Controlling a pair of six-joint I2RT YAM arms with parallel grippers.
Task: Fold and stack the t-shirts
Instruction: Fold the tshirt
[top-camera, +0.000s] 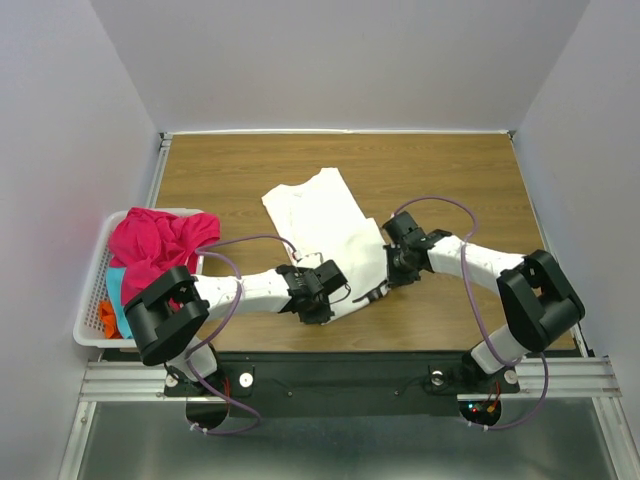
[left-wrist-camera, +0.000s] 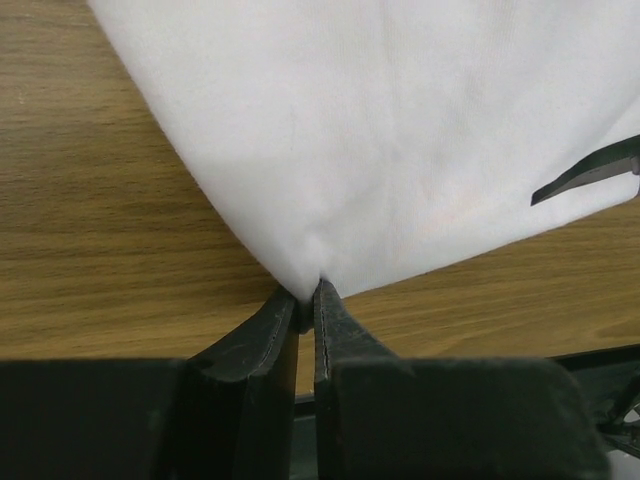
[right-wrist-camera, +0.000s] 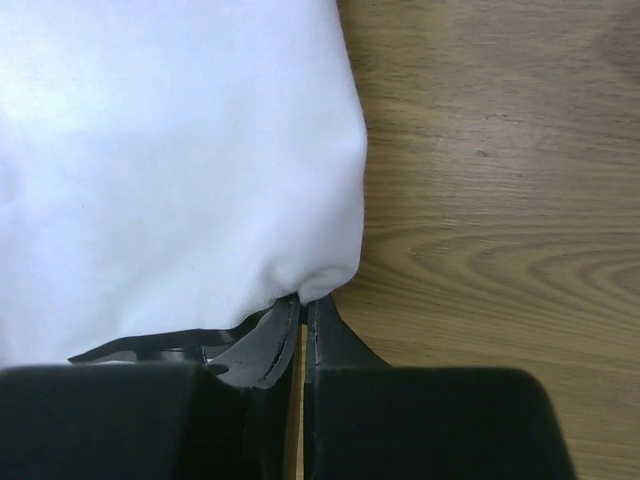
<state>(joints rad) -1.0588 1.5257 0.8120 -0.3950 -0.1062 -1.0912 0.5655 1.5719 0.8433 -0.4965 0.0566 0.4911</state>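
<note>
A white t-shirt (top-camera: 325, 225) lies spread on the wooden table, running from the middle toward the near edge. My left gripper (top-camera: 322, 297) pinches its near-left corner; in the left wrist view the left gripper (left-wrist-camera: 308, 296) is shut on a point of white t-shirt (left-wrist-camera: 400, 130). My right gripper (top-camera: 397, 262) sits at the shirt's right edge; in the right wrist view the right gripper (right-wrist-camera: 303, 305) is shut on a rounded fold of white t-shirt (right-wrist-camera: 170, 150). A magenta-pink t-shirt (top-camera: 155, 242) is heaped in the basket, with cyan (top-camera: 118, 296) and orange (top-camera: 107, 318) cloth under it.
A white lattice basket (top-camera: 92, 290) stands at the table's left edge beside the left arm's base. White walls enclose the wooden table (top-camera: 470, 190) on three sides. A black rail (top-camera: 340, 375) runs along the near edge.
</note>
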